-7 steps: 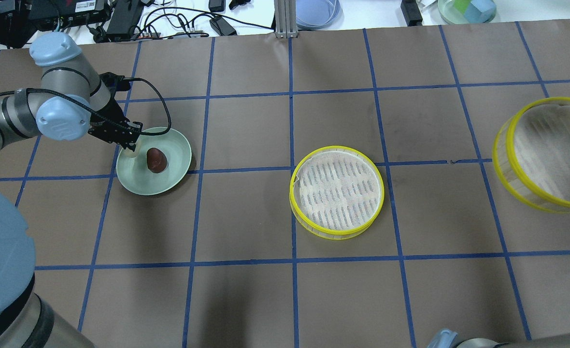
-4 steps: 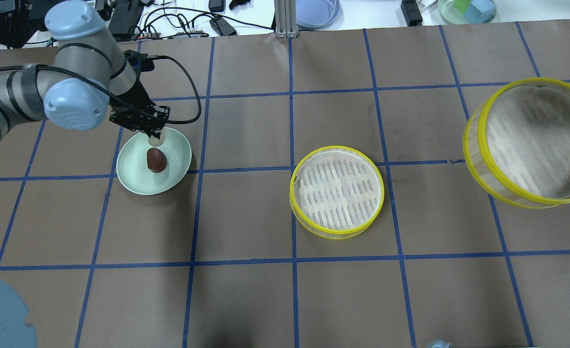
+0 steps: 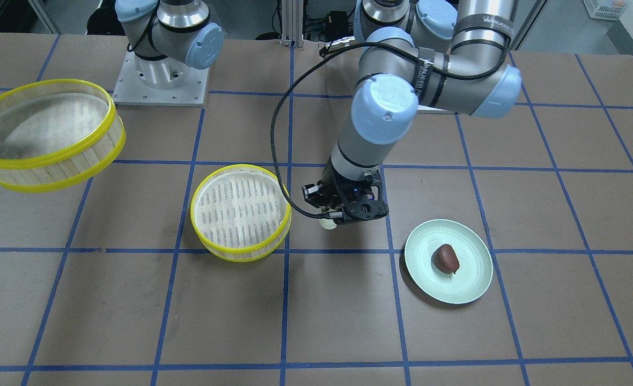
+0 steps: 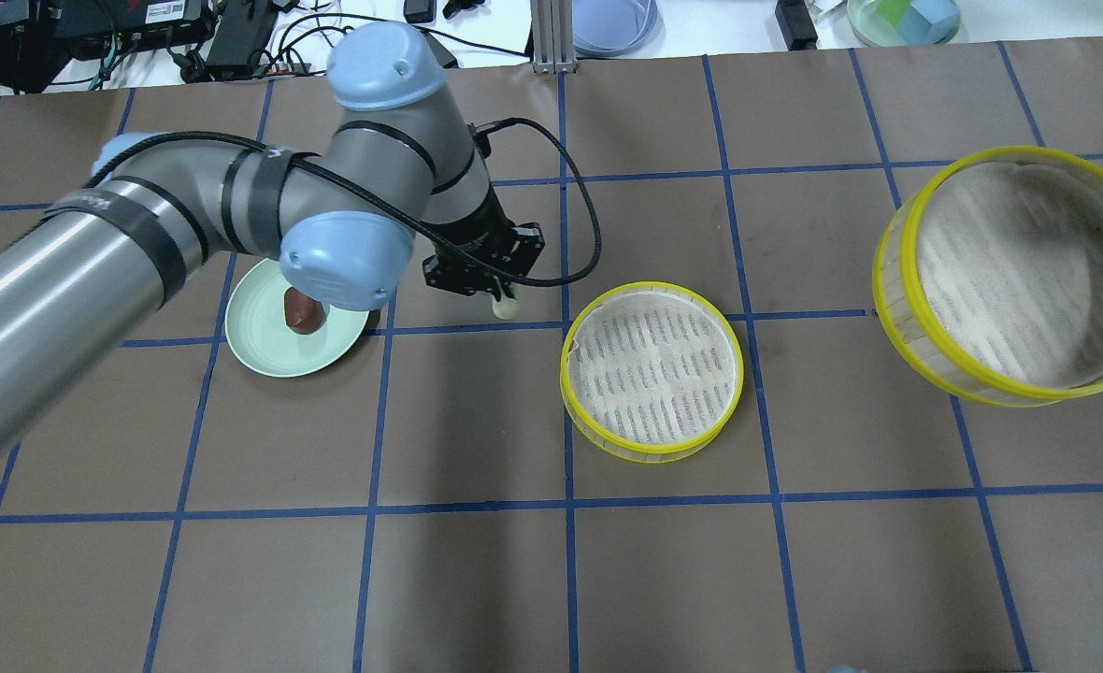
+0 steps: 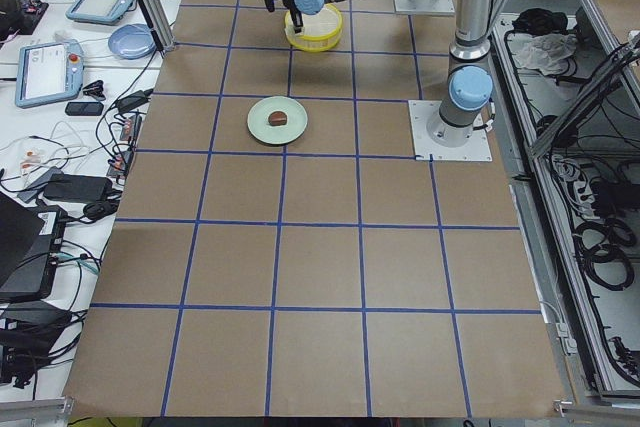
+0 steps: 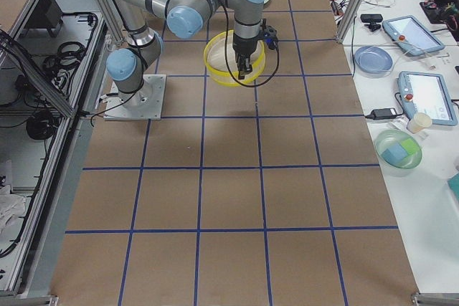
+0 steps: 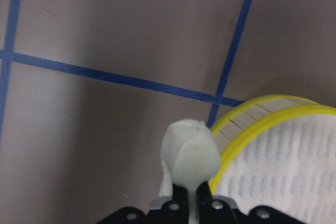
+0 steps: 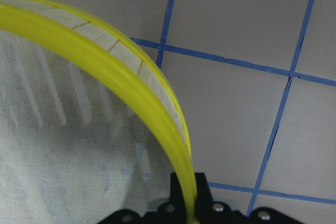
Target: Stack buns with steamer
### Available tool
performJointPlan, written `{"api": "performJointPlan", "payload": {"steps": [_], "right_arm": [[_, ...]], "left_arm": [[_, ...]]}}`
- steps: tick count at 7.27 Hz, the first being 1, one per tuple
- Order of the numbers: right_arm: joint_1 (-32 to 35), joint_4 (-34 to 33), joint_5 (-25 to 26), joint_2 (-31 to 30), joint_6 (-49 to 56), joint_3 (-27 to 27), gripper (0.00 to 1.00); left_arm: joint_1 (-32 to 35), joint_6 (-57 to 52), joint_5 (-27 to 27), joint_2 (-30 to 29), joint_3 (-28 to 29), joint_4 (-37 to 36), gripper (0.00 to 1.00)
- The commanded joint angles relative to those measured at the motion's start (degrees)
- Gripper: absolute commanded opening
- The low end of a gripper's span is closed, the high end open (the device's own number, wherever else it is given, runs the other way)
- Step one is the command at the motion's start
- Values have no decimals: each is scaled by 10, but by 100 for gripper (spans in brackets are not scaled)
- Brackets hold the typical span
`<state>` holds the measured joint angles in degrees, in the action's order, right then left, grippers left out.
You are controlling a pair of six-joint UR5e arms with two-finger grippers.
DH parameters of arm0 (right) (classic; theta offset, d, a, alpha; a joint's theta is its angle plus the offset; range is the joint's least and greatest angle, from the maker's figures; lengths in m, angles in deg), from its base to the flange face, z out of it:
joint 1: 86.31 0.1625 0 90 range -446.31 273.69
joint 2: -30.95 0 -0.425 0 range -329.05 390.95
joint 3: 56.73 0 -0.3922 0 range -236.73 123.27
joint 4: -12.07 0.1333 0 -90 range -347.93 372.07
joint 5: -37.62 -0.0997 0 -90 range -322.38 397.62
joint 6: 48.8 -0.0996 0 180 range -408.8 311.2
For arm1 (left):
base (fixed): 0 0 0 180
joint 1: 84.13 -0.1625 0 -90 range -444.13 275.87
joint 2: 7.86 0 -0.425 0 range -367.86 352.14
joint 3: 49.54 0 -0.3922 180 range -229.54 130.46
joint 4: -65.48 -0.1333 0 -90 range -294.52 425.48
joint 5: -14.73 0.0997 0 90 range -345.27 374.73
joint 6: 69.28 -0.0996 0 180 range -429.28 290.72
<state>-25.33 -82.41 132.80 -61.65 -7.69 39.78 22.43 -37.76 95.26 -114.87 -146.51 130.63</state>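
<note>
Bun [image 7: 190,153], lumpy cream, hangs pinched in left claw [image 4: 503,297]; right claw [image 8: 188,188] clamps yellow-rimmed tray [image 3: 53,169].

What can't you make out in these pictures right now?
Brown bun: overhead, half under the left arm's elbow.
White bun: front view, mostly under the left end effector.
Right end effector: cut by the frame edge in overhead and front views.
Held tray: floor blurred, overhead.

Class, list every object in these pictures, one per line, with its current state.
White bun: clamped in left gripper, above the table.
Brown bun: lying on the green plate.
Middle steamer tray: empty, flat on table.
Other steamer tray: lifted, tilted, rim clamped by right gripper.
</note>
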Motion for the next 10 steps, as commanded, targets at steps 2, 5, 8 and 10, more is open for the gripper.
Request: {"api": "performJointPlan", "payload": {"steps": [2,5,8,10], "right_arm": [[0,13,26,9,2,2,0],[1,43,59,27,-7,3,0],[15,53,92,48,-27,0,0],[62,47,110,58,-79,0,0]], "left_arm": [[74,136,-41,-50,-1,-84,0],[103,158,-38,-68,-1,-83,65],[103,154,-35,-66,1,-96,88],[96,85,-21,-45,7,-94,98]]}}
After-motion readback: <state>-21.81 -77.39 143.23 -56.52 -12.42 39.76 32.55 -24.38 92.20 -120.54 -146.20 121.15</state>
